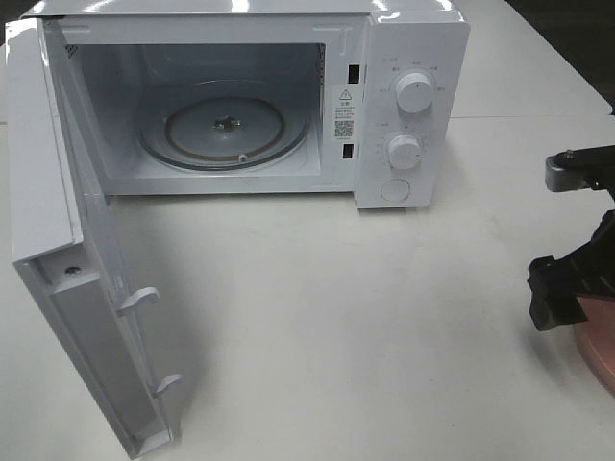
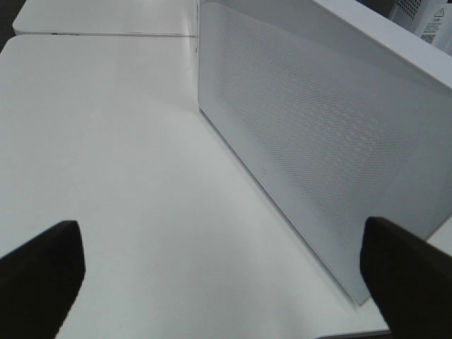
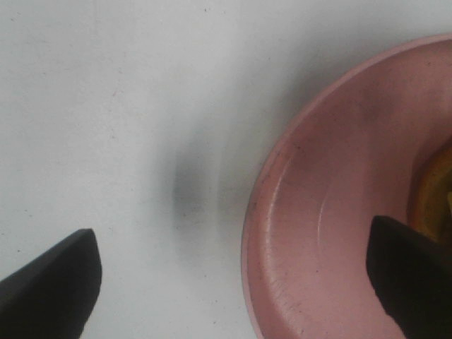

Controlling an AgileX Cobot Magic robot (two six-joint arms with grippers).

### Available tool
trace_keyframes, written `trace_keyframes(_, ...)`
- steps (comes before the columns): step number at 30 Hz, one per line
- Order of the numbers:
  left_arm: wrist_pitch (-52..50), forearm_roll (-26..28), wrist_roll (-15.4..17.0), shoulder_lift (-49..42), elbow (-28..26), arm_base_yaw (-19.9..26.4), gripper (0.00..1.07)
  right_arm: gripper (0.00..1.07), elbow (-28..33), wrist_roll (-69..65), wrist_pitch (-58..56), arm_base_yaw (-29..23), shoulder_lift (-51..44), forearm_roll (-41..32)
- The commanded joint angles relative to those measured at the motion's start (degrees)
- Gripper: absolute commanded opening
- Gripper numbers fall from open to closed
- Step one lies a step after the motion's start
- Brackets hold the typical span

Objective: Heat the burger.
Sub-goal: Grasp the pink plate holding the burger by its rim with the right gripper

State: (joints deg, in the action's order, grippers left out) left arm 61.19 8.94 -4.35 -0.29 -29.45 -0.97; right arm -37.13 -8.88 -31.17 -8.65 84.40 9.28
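The left gripper [image 2: 224,275] stood with fingers wide apart near the open-doored white microwave oven [image 1: 413,38], while the right gripper [image 3: 229,282], fingers likewise spread and gripping nothing, hung over the rim of the flat round pink plate [image 3: 332,212], on which only a golden-yellow edge of the burger [image 3: 432,194] showed.

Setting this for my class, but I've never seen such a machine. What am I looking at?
A robot with two arms, each ending in a two-fingered gripper. One camera looks down on a white table with a microwave, door open, turntable bare. The other two pictures come from wrist cameras. The left gripper, open, faces the door. The right gripper, open too, is over the rim of a pink plate; the orange sliver is probably the burger. Nothing is held.
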Motion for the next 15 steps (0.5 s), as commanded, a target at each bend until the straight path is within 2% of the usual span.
trace_keyframes(1,0.0,0.06,0.23,-0.97,-0.06,0.0,0.98,0.98,0.0,0.97,-0.11,0.63,1.89,0.63)
trace_keyframes(10,0.0,0.06,0.23,-0.97,-0.06,0.0,0.98,0.96,0.0,1.95,2.23,0.8,7.85,1.03)
trace_keyframes(15,0.0,0.06,0.23,-0.97,-0.06,0.0,0.98,0.95,0.0,1.95,4.13,3.61,10.26,1.32)
